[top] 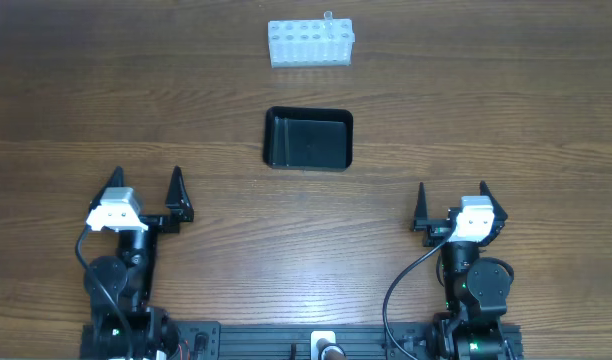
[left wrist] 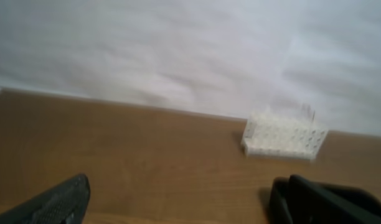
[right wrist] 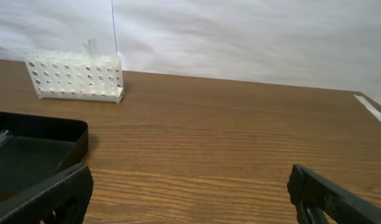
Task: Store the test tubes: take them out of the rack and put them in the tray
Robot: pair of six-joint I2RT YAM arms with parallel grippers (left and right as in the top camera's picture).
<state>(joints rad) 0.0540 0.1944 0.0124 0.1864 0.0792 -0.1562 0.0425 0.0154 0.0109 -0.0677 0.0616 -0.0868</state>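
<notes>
- A white plastic rack (top: 311,43) with one clear tube (top: 328,17) stands at 12 o'clock of the black rectangular tray (top: 270,140).
- The left gripper (top: 146,185) at 7 o'clock and the right gripper (top: 453,202) at 5 o'clock: fingers released.

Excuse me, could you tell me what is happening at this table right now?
Nothing is being handled yet: the left tool and the right tool are both open and empty, well short of the black tray. Beyond the tray stands the white rack, with one test tube showing at its end.

black left gripper (top: 146,173), white wrist housing (top: 114,211)
</notes>
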